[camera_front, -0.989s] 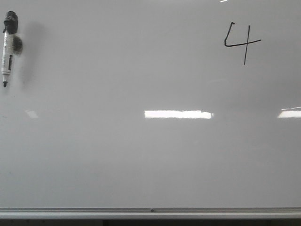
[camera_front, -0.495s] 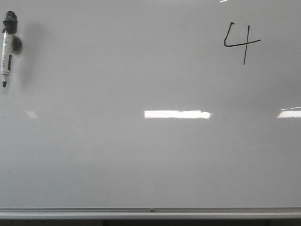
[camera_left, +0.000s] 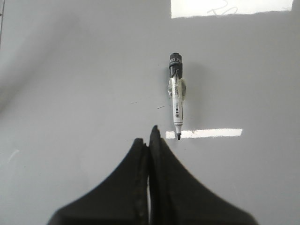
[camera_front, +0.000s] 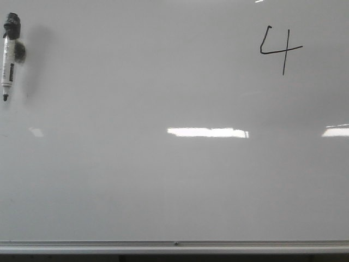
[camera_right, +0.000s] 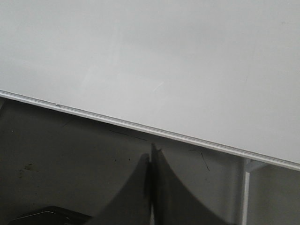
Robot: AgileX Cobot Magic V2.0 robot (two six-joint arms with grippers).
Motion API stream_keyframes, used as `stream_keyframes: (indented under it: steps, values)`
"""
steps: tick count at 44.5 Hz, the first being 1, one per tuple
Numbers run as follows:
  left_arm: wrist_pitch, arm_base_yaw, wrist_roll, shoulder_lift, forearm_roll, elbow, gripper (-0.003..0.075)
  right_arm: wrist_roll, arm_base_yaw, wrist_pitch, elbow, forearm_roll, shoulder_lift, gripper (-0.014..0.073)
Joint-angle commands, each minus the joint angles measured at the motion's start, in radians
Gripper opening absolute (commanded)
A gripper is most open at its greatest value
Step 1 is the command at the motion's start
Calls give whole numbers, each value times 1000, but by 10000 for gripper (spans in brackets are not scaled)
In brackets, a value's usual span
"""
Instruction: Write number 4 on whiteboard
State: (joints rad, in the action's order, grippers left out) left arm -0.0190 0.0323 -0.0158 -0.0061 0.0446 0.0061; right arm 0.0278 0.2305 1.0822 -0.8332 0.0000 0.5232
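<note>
Looking through the front camera from my desk, I saw the big glossy white whiteboard (camera_front: 163, 185) with its silver-grey metal lower edge filling pretty much the whole view. The small hand-drawn open-topped black number 4 (camera_front: 280, 49) sat in the upper right part of the board, thin strokes, tiny next to all that white. Way over at the upper left edge, well apart from the digit, a white marker pen with a black cap (camera_front: 8, 54) was stuck on the board, standing upright with its cap up and its dark tip pointing down. A dark round blob showed just beside the barrel (some kind of holder, I couldn't tell). A couple of bright rectangular light reflections (camera_front: 207, 132) ran across the middle of the board.

On the left wrist feed, the left gripper (camera_left: 149, 140) had its two black fingers pressed together with nothing between them. The same pen (camera_left: 176, 96) showed just past the fingertips, near but not touching.

The right wrist feed showed the right gripper (camera_right: 151, 157) with its fingers also pressed together and empty. It was down off the board's metal edge, over a dark floor-ish area, with the white surface (camera_right: 164, 56) beyond it.
</note>
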Motion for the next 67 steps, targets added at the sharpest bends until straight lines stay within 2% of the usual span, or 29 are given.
stream_keyframes:
  steps: [1, 22, 28, 32, 38, 48, 60, 65, 67]
  values:
    - [82, -4, 1, -16, -11, 6, -20, 0, -6, -62, -31, -8, 8, -118]
    - [82, -4, 1, -16, -11, 6, -20, 0, -6, -62, -31, -8, 8, -118]
    - [82, -4, 1, -16, -11, 6, -20, 0, -29, -93, -2, -11, -54, -118]
    - [82, -4, 1, -16, -11, 6, -20, 0, -70, -204, 74, -11, -127, -118]
    - [81, -4, 1, -16, -11, 6, -20, 0, -148, -451, 252, -16, -251, -118]
    - [81, -4, 1, -16, -11, 6, -20, 0, -210, -804, 574, -16, -435, -118]
    - [81, -4, 1, -16, -11, 6, -20, 0, -237, -990, 800, -15, -554, -118]
    - [81, -4, 1, -16, -11, 6, -20, 0, -240, -1074, 848, -15, -553, -118]
    - [81, -4, 1, -14, -11, 6, -20, 0, -240, -1065, 845, -15, -553, -118]
